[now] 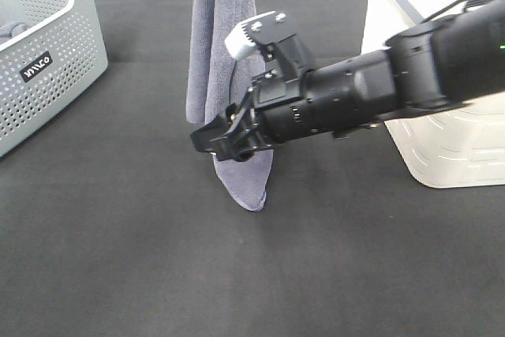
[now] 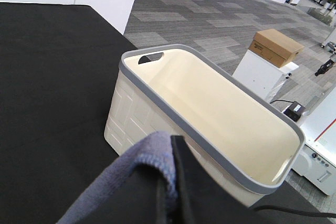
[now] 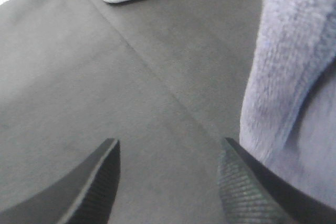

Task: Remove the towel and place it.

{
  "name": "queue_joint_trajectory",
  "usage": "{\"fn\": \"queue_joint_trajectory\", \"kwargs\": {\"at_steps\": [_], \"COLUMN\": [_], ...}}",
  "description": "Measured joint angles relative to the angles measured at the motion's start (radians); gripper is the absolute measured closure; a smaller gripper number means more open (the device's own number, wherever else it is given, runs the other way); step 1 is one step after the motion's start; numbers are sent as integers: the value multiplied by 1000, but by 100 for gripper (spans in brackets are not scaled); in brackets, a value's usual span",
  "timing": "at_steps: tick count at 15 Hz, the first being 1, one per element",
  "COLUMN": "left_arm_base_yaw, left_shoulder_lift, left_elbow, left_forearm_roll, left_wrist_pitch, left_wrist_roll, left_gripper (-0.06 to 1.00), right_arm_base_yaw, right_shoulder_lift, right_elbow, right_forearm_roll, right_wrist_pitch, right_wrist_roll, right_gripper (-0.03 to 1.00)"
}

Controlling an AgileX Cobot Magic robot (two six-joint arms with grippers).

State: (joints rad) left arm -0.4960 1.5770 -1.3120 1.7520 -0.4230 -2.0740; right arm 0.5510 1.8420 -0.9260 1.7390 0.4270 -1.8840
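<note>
The grey-lavender towel [image 1: 217,37] hangs straight down from beyond the top edge of the exterior view, its lower end just above the black table. In the left wrist view my left gripper [image 2: 170,182] is shut on a bunched fold of the towel [image 2: 136,166]. My right gripper [image 1: 213,141] reaches in from the right at the towel's lower part, jaws open. In the right wrist view the towel [image 3: 294,77] hangs just outside one of the fingers [image 3: 241,187], and nothing lies between the two fingers.
A grey perforated basket [image 1: 47,61] stands at the back left with a bluish cloth [image 1: 12,33] inside. A cream bin with a grey rim [image 1: 442,147] stands at the right; the left wrist view shows its inside [image 2: 210,103] bare.
</note>
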Motion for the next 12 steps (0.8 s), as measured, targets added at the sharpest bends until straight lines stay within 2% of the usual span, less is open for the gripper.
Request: {"fn": "queue_joint_trajectory", "kwargs": {"at_steps": [1, 2, 5, 12], "left_arm_base_yaw": [0, 0, 0, 0], "left_shoulder_lift": [0, 0, 0, 0], "left_elbow": [0, 0, 0, 0], "left_forearm_roll": [0, 0, 0, 0], "left_wrist_pitch": [-2, -4, -16, -24], "left_wrist_roll": [0, 0, 0, 0], "left_gripper": [94, 94, 94, 94], "right_arm_base_yaw": [0, 0, 0, 0], "right_shoulder_lift": [26, 58, 82, 161], "right_elbow": [-16, -24, -24, -132], "right_forearm_roll": [1, 1, 1, 2], "right_wrist_pitch": [-21, -85, -161, -184], "right_wrist_roll": [0, 0, 0, 27], "right_gripper": [41, 41, 41, 42]}}
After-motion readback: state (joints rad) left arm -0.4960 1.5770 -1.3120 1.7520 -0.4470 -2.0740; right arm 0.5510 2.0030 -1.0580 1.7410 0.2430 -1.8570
